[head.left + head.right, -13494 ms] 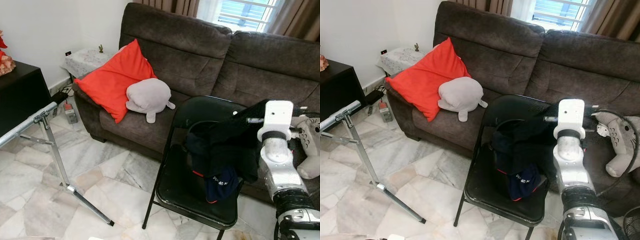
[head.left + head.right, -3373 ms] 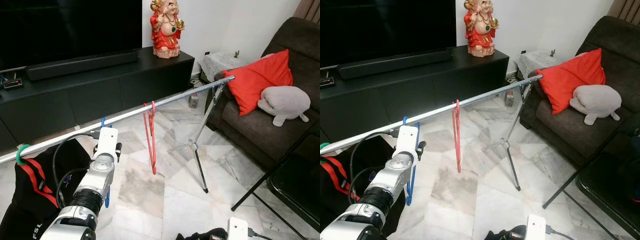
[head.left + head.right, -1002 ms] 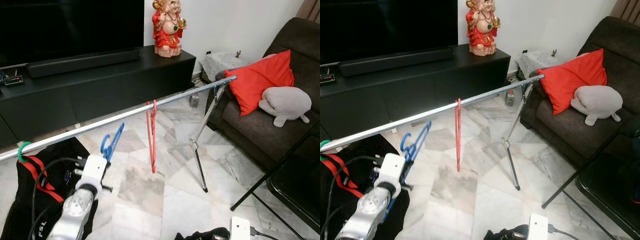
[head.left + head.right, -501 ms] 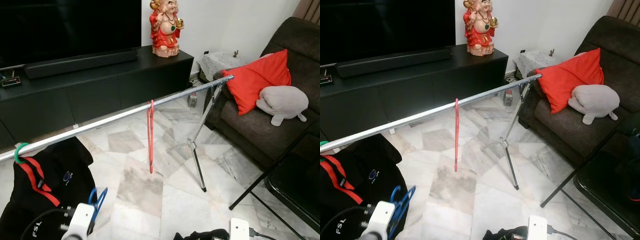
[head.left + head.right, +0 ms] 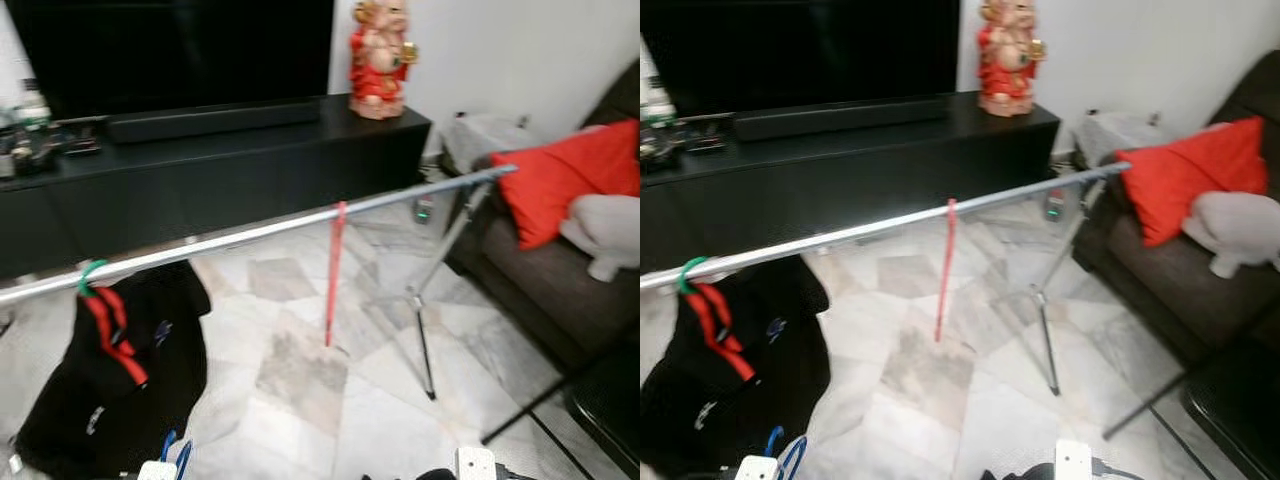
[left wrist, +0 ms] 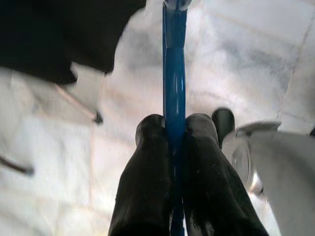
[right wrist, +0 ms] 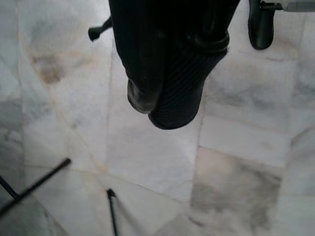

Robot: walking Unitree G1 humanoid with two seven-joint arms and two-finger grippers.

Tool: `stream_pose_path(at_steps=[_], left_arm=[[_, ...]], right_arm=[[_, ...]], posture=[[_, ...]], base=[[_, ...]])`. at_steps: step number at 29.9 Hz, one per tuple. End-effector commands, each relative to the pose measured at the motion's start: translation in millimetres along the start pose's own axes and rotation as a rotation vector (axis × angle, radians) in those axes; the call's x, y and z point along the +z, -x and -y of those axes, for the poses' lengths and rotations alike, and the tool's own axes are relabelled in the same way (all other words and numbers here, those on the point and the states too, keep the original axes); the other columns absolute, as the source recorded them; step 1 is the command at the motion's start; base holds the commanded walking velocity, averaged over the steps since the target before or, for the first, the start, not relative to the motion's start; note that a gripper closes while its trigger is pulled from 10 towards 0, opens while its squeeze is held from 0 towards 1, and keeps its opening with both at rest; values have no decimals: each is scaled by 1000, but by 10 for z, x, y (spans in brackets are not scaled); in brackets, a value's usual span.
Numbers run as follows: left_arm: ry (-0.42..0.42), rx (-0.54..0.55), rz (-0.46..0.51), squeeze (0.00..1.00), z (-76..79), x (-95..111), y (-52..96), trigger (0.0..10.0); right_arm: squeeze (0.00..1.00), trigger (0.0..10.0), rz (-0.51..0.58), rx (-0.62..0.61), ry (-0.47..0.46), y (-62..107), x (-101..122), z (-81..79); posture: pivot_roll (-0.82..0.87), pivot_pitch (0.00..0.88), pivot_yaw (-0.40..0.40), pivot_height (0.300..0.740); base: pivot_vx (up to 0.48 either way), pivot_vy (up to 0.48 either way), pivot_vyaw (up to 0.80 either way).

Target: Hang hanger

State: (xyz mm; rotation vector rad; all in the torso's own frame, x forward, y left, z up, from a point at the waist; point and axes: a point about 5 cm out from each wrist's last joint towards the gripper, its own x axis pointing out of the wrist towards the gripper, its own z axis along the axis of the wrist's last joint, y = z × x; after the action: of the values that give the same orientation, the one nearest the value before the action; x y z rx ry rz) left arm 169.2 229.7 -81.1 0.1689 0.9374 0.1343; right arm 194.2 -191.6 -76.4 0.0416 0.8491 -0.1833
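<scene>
A silver clothes rail [image 5: 250, 232] runs across the room from lower left to upper right. On it hang a red hanger [image 5: 333, 275] and a green hanger [image 5: 90, 275] carrying a black garment with red trim [image 5: 120, 380]. My left gripper [image 6: 174, 120] is shut on a blue hanger [image 6: 174, 64], held low, well below the rail, at the head view's bottom edge, where the blue hanger [image 5: 178, 458] just shows. My right gripper [image 7: 162, 105] hangs low over the marble floor, empty.
A black TV cabinet [image 5: 200, 170] with a red statue [image 5: 378, 55] stands behind the rail. The rail's stand leg [image 5: 420, 330] reaches down to the floor at the right. A brown sofa [image 5: 560, 285] with a red cushion [image 5: 570, 180] lies beyond.
My left arm has moved from beside the rail to the bottom edge, taking the blue hanger with it. The head view has turned left and blurred.
</scene>
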Motion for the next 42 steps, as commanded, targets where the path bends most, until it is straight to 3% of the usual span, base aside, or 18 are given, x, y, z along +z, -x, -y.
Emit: stream_pose_path(at_steps=[1, 6, 24, 30, 42], left_arm=[[11, 0, -21, 0, 31, -66, 12, 10000], [-12, 14, -51, 0, 20, -110, 17, 10000], [22, 7, -67, 0, 40, -156, 27, 10000], [32, 0, -82, 0, 58, -190, 34, 10000], [30, -14, -79, 0, 138, -134, 18, 10000]], right_arm=[[0, 10000, -6, -14, 2, 4, -17, 49], [0, 10000, -2, -14, 13, 1, -2, 38], [0, 10000, 25, -16, 14, -7, 51, 48], [0, 10000, 22, -21, -1, -6, 46, 41], [0, 10000, 31, -21, -4, -8, 60, 42]], posture=[[136, 0, -69, 740], [140, 0, -74, 740], [139, 0, -81, 740], [140, 0, -82, 740], [140, 0, -83, 740]], base=[[0, 0, 800], [0, 0, 800], [0, 0, 785], [0, 0, 0], [0, 480, 0]])
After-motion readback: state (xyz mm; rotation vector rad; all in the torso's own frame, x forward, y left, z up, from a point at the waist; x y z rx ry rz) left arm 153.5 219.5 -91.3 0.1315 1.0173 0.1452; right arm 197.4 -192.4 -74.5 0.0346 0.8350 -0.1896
